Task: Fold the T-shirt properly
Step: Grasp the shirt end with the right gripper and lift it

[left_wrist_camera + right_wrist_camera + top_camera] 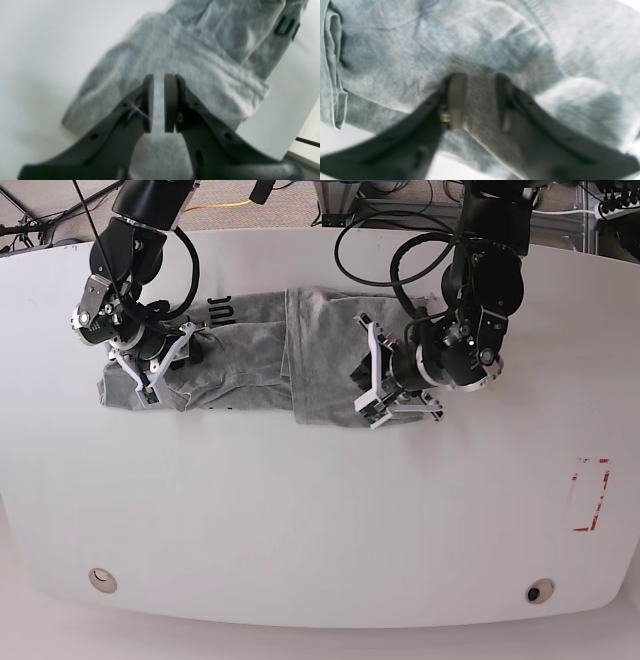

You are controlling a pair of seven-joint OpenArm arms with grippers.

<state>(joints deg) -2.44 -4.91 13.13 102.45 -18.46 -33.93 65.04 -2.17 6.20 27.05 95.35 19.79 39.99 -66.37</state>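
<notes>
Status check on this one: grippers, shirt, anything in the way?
Left gripper shut over the T-shirt. Right gripper over cloth, fingers parted. Shirt part-folded, bunched. Nothing in the way.

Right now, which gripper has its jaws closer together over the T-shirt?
The left gripper: only a thin strip of T-shirt shows between its jaws, while the right gripper stands wider.

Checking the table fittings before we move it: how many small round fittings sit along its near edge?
2: one pale round fitting near the white table's near-left corner, one dark round fitting near its near-right corner.
</notes>
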